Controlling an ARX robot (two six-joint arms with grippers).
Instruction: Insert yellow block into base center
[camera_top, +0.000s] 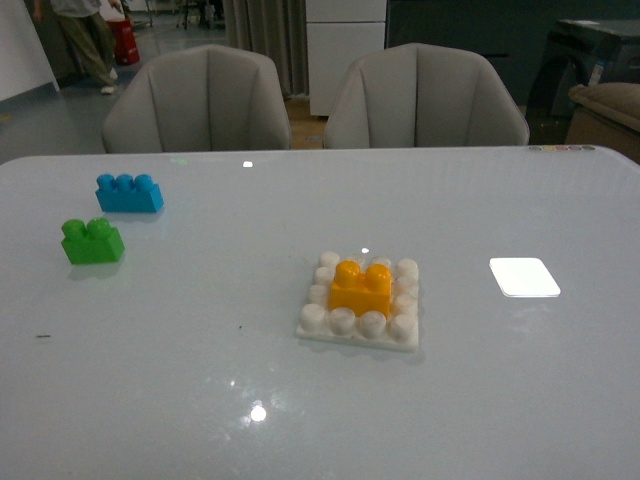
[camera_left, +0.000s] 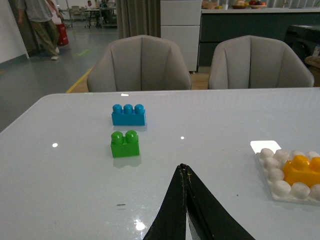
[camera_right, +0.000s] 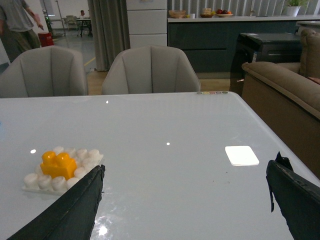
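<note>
The yellow block (camera_top: 361, 287) sits upright on the middle studs of the white base (camera_top: 322, 325), which lies on the table right of centre. The left wrist view shows the block (camera_left: 302, 171) and base (camera_left: 276, 181) off to one side; the right wrist view shows the block (camera_right: 58, 164) on the base (camera_right: 89, 158) too. My left gripper (camera_left: 183, 168) is shut on nothing, its fingers pressed together above bare table. My right gripper (camera_right: 186, 170) is open wide and empty, both fingertips high above the table. Neither arm shows in the front view.
A green two-stud brick (camera_top: 93, 241) and a blue three-stud brick (camera_top: 129, 193) stand at the table's left. A flat smooth white patch (camera_top: 524, 277) lies right of the base. Two grey chairs (camera_top: 195, 100) stand behind the far edge, and a brown sofa (camera_right: 287, 90) is beyond the right edge.
</note>
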